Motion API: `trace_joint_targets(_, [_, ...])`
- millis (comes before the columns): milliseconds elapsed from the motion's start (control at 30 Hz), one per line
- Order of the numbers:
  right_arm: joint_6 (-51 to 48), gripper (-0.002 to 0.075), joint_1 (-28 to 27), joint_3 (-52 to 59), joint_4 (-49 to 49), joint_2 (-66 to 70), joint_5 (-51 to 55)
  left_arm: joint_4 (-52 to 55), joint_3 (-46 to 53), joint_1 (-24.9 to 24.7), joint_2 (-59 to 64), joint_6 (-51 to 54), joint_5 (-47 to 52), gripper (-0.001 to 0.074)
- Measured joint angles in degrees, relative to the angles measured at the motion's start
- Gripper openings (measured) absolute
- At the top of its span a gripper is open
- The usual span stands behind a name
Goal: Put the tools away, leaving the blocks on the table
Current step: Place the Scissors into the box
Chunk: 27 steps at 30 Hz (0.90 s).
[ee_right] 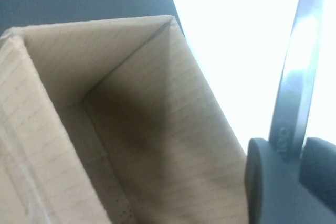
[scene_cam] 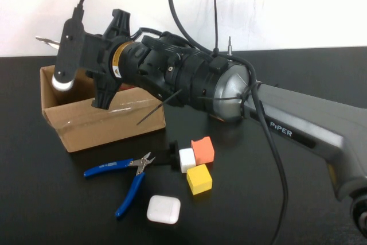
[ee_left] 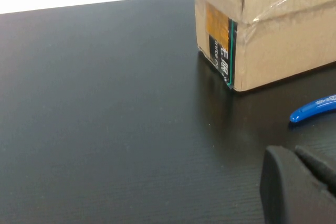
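Note:
My right gripper (scene_cam: 64,44) hangs over the open cardboard box (scene_cam: 103,116), shut on the scissors. Their steel blade tip (scene_cam: 46,41) sticks out to the left, and the red handles are hidden. In the right wrist view the blade (ee_right: 296,77) stands clamped between the fingers (ee_right: 273,182) above the box's inside (ee_right: 131,129). The blue-handled pliers (scene_cam: 129,173) lie on the black table (scene_cam: 46,199) in front of the box. A black object shows to the left of the white cube (scene_cam: 187,159). The orange cube (scene_cam: 203,150) and yellow cube (scene_cam: 199,179) sit beside it. My left gripper (ee_left: 299,182) is shut and empty, well above the table near the box.
A white rounded-square case (scene_cam: 163,209) lies at the front, near the pliers. My right arm (scene_cam: 298,130) spans the table from the right to the box. In the left wrist view, the box corner (ee_left: 231,51) and a pliers handle tip (ee_left: 312,109) are close.

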Motion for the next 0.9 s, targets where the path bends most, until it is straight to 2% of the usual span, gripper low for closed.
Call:
trace_joint_targets(100, [0.3, 0.0174, 0.0, 0.0, 0.0, 0.0, 0.0, 0.0, 0.0, 0.0, 0.0, 0.0, 0.0, -0.0004])
trace_joint_targets(500, [2.0, 0.0171, 0.0, 0.0, 0.0, -0.2, 2.4, 0.0, 0.0, 0.0, 0.0, 0.0, 0.0, -0.0003])
trace_joint_targets(567, [3.2, 0.0144, 0.1, 0.0, 0.0, -0.8, 3.9, 0.0, 0.0, 0.0, 0.0, 0.0, 0.0, -0.0003])
trace_joint_targets(667, [5.7, 0.0034, 0.6, 0.0, 0.0, -3.3, 7.7, 0.0, 0.0, 0.0, 0.0, 0.0, 0.0, -0.0004])
trace_joint_targets(700, [6.6, 0.0087, 0.8, 0.0, 0.1, -4.5, 9.5, 0.0, 0.0, 0.0, 0.0, 0.0, 0.0, -0.0003])
trace_joint_targets(733, [7.2, -0.0006, 1.1, 0.0, 0.5, -5.6, 11.1, 0.0, 0.0, 0.0, 0.0, 0.0, 0.0, -0.0004])
trace_joint_targets(900, [8.6, -0.0006, 0.7, 0.6, 2.0, -12.9, 21.2, 0.0, 0.0, 0.0, 0.0, 0.0, 0.0, -0.0003])
